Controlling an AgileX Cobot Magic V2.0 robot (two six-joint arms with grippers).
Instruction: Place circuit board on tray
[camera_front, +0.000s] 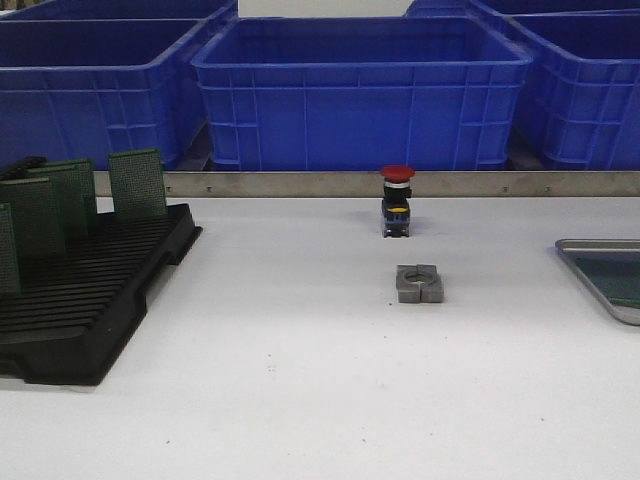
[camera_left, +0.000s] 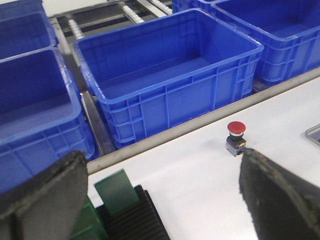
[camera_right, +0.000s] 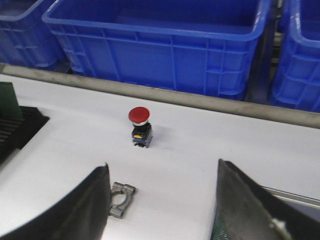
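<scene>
- Even, diffuse overhead light is seen; the white worktop (camera_front: 300, 380) is rendered bright, without glare.
- Only soft, short shadows are cast.
- In both wrist views the near jaws are blurred and dark.
- Slight grain is noticed throughout.

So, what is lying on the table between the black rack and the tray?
In the front view, the grey clamp and the red button lie between the rack and the tray; the red button stands just behind the clamp.
</scene>
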